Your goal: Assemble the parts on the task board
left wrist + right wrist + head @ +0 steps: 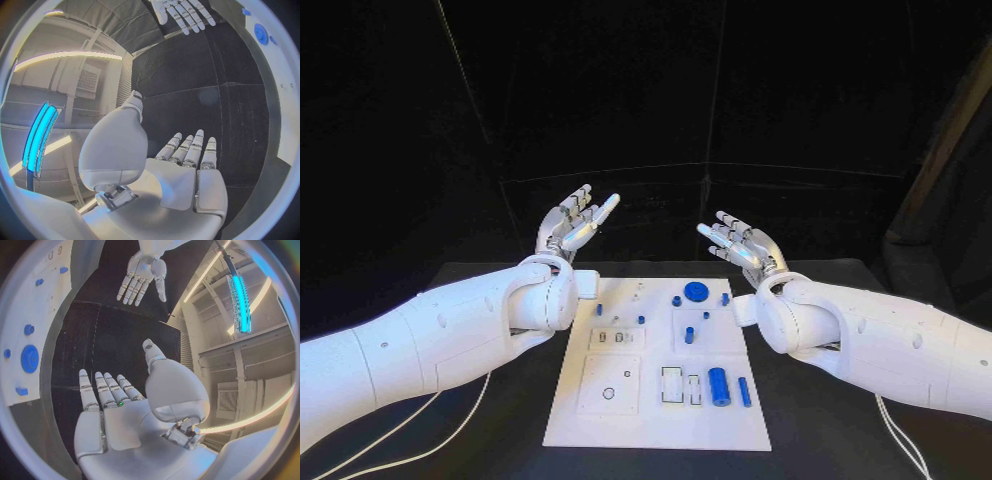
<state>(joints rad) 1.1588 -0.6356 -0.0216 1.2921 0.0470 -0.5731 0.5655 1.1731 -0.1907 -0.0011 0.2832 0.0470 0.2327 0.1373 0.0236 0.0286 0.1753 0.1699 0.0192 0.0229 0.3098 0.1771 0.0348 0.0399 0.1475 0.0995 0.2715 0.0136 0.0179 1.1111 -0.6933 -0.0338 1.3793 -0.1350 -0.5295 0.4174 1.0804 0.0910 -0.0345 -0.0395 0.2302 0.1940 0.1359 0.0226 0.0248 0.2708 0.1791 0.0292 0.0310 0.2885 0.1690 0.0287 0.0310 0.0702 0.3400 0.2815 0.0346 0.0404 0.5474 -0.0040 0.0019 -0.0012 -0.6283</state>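
Task board: the white task board (661,420) lies flat mid-table on the black table (488,420), between the 2 arms.
Parts: small blue parts lie scattered on it; a blue disc (695,291) near the far edge, a blue cylinder (720,386) and a thin blue bar (744,391) toward the right side.
Left hand: left hand (577,222) raised beyond the board's far-left corner, fingers spread, holding nothing.
Right hand: right hand (737,242) raised beyond the far-right corner, fingers apart, empty.
Risk: likely a descending forearm sweeping loose parts, since both arms flank the board closely.
Room: bare table beyond the far edge; the near edge sits close to the table front.
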